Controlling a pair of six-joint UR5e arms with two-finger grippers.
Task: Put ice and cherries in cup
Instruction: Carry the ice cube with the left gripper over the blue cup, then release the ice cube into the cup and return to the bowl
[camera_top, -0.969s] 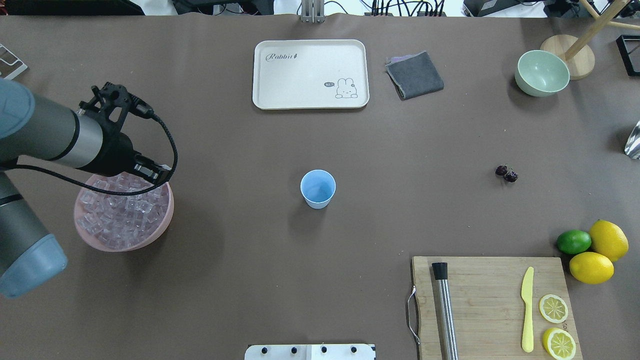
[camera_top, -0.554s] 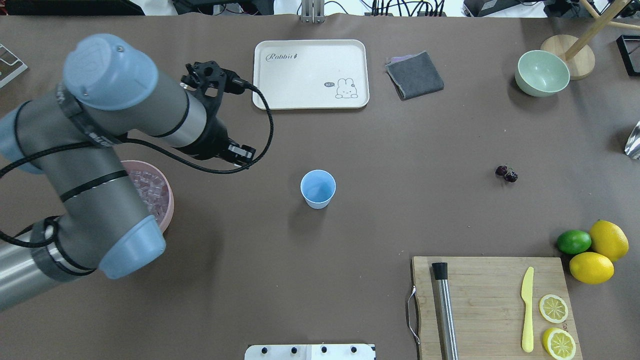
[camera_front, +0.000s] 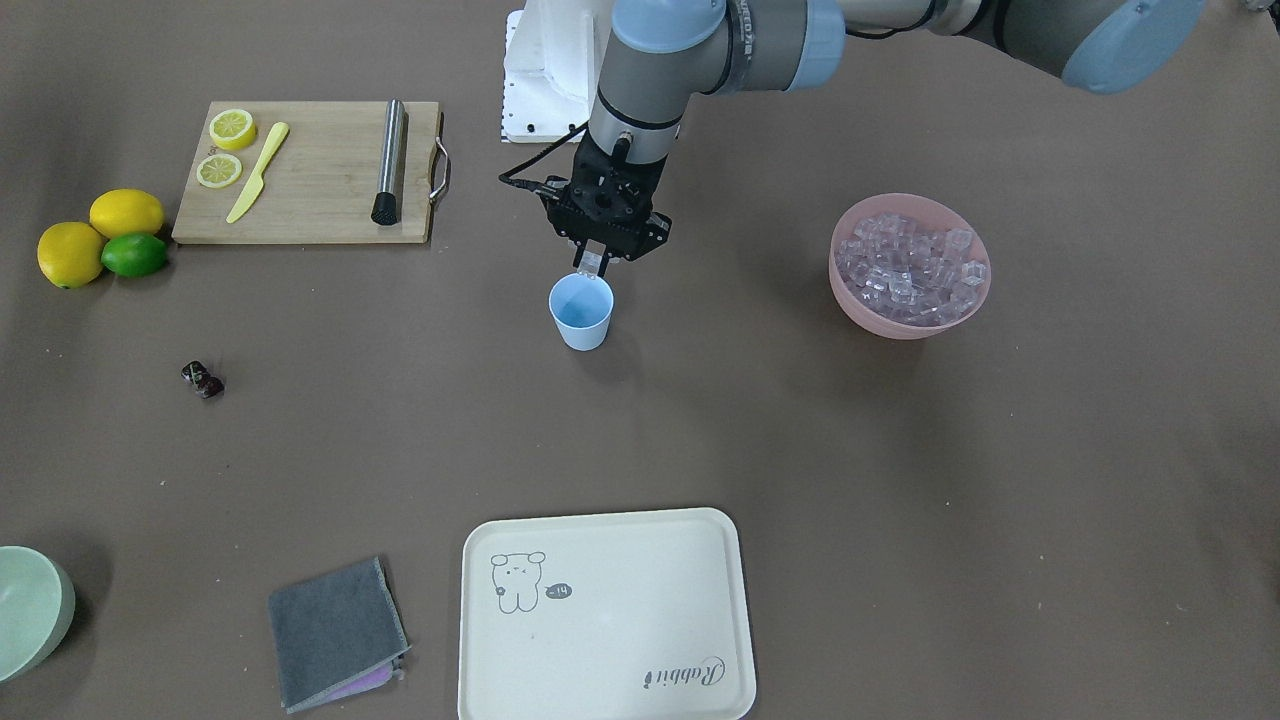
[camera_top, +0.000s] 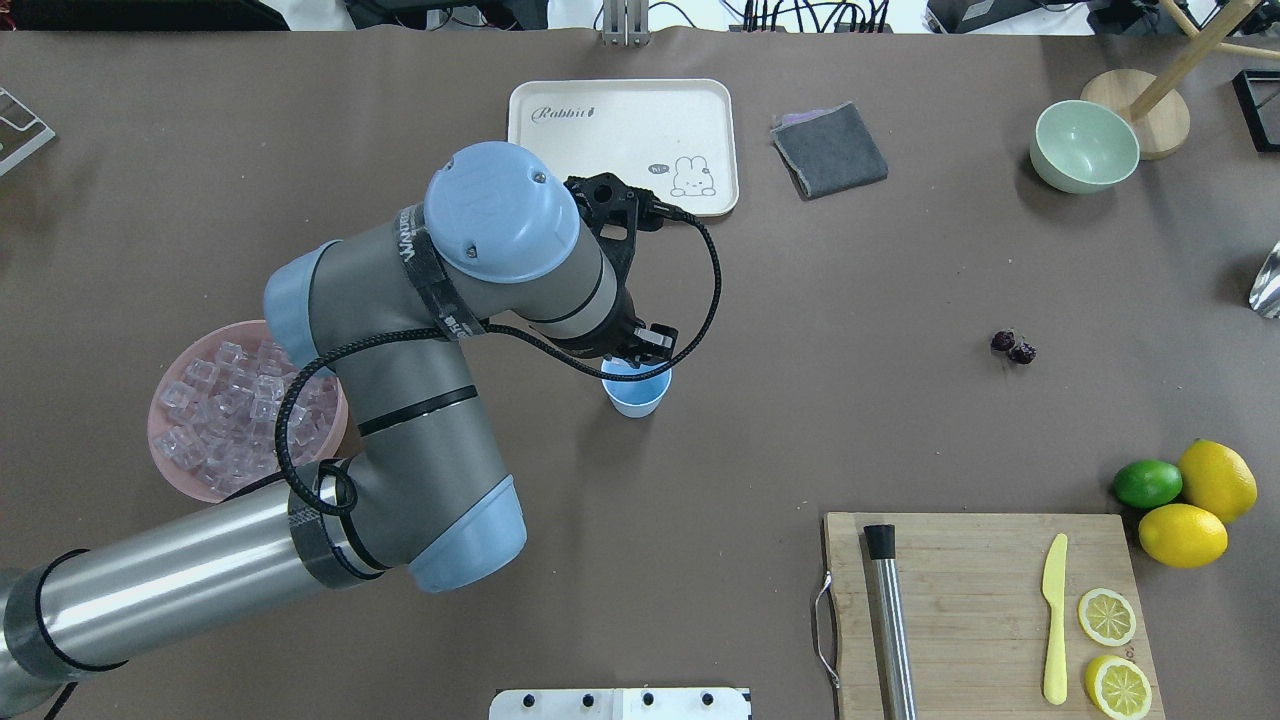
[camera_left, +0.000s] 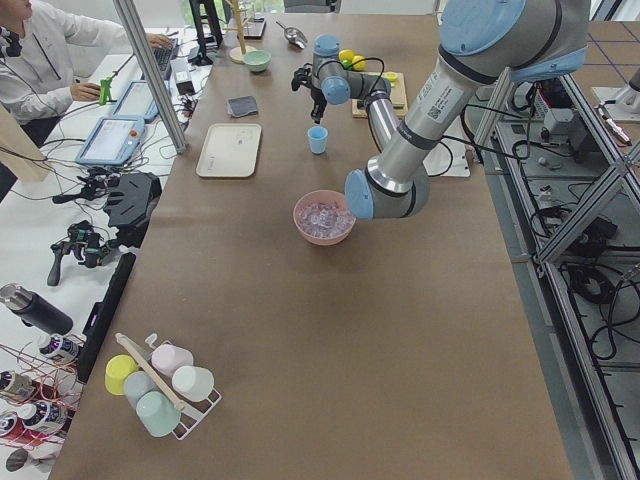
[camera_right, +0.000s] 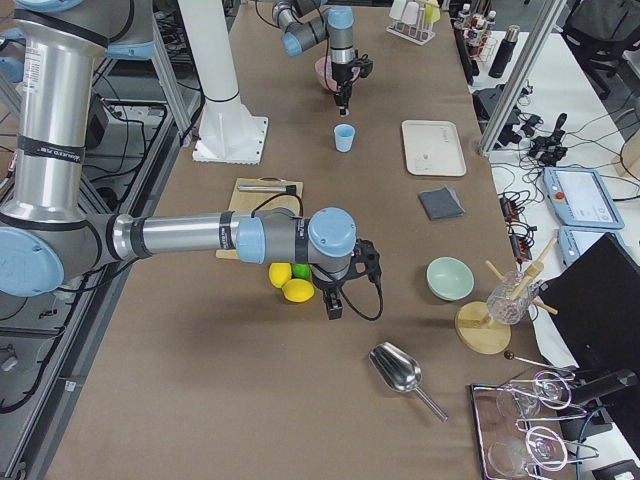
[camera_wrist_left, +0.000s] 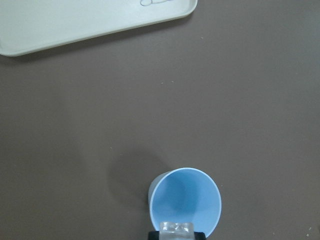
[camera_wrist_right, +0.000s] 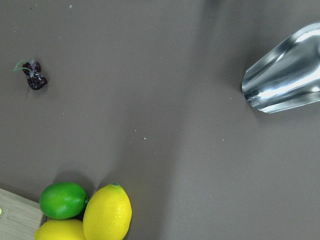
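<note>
Exterior front-facing view: the left pincer (camera_front: 592, 268) points down and pinches one clear ice cube (camera_wrist_left: 176, 229) between its fingertips. Directly under it stands the pale blue cup (camera_front: 581, 312), upright on the brown counter (camera_front: 760, 420); the cube hangs just above the part of the rim nearest the robot, and it is not touching the cup. In the left wrist view the cup's inner wall and floor show plain blue. Well off to this pincer's left side sits the pink bowl (camera_front: 862, 305), heaped with more ice (camera_front: 910, 262). The cherries (camera_front: 202, 379) lie on the counter well away on the pincer's other side, toward the robot's right. The right pincer (camera_right: 333, 305) hangs low over the counter just beside the lemons (camera_wrist_right: 107, 212) and the lime (camera_wrist_right: 63, 200), with the cherries farther out ahead of it; whether it is spread or pressed together I cannot tell. The pale green bowl (camera_top: 1084, 146) sits upright far across the counter from it.
</note>
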